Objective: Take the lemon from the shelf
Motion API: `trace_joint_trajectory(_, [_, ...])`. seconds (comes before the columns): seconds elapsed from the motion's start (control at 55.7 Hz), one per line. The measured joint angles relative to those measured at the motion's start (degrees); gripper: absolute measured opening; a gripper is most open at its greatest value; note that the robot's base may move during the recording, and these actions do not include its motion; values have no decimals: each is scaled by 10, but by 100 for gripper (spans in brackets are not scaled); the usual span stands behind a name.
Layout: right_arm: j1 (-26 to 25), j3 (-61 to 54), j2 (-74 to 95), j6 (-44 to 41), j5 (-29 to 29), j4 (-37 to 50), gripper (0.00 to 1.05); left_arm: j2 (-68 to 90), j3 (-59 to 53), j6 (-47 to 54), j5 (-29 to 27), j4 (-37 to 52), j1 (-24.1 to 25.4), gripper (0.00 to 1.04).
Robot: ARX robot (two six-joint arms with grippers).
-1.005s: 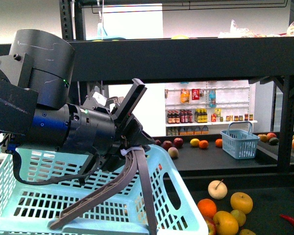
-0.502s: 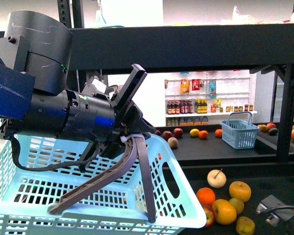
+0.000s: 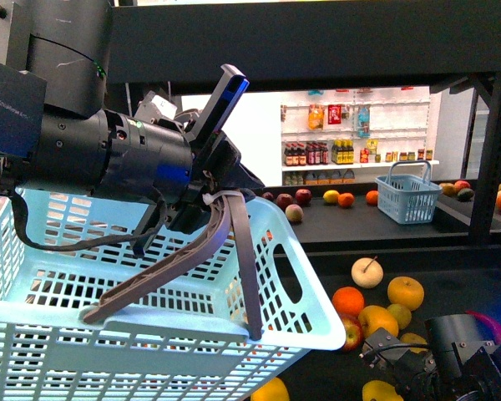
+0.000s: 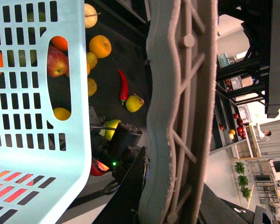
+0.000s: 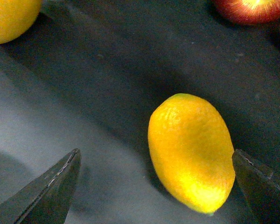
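Observation:
The lemon (image 5: pixel 191 151), bright yellow and oval, lies on the dark tray of the shelf (image 5: pixel 107 70). My right gripper (image 5: pixel 155 151) is open just above the tray. One finger is close beside the lemon, the other stands well off it, and neither touches it. In the front view the right gripper (image 3: pixel 401 359) is low at the bottom right, among the fruit on the black shelf (image 3: pixel 451 284). My left gripper (image 3: pixel 221 205) is shut on the grey-brown basket handle (image 3: pixel 234 251) and holds up the light blue basket (image 3: pixel 150 334).
Other fruit lies near the right gripper: an orange (image 3: pixel 348 301), a pale stemmed fruit (image 3: pixel 367 271), a golden one (image 3: pixel 406 292) and a red apple (image 5: pixel 252 9). A red chilli (image 4: pixel 123 86) lies further along. A small blue basket (image 3: pixel 409 203) stands behind. A black upright post (image 3: pixel 484 167) is at the right.
The right gripper has come into view at the bottom right and moved in among the fruit. The basket in the left gripper now fills more of the front view.

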Motion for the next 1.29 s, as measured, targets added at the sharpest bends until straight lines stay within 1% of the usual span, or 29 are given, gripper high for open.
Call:
trace_joint_trajectory(0.108, [0,37,27,-7,0,-17,97,0,0,0,0,0,0,12])
trace_joint_trajectory(0.251, [-1,54,45,-12,3,-17,97,0,0,0,0,0,0,12])
trace_joint_trajectory(0.341, [-1,54,49,-12,5,-12,87,0,0,0,0,0,0,12])
trace_joint_trajectory(0.395, [-1,54,50,-12,6,-8,77,0,0,0,0,0,0,12])
trace_joint_trajectory(0.484, [-1,51,50,-12,6,-2,64,0,0,0,0,0,0,12])
trace_joint_trajectory(0.52, [-3,48,49,-12,8,1,58,0,0,0,0,0,0,12])
trace_joint_trajectory(0.574, [-5,33,43,-11,10,14,53,0,0,0,0,0,0,12])
trace_joint_trajectory(0.718, [-15,-42,-13,22,15,73,49,0,0,0,0,0,0,12])
trace_joint_trajectory(0.772, [-24,-84,-61,40,4,102,49,0,0,0,0,0,0,12])
trace_joint_trajectory(0.861, [-37,-147,-160,76,-18,126,49,0,0,0,0,0,0,12])
trace_joint_trajectory(1.095, [-38,-240,-345,144,-72,123,49,0,0,0,0,0,0,12])
trace_joint_trajectory(1.292, [-9,-267,-475,214,-126,92,49,0,0,0,0,0,0,12])
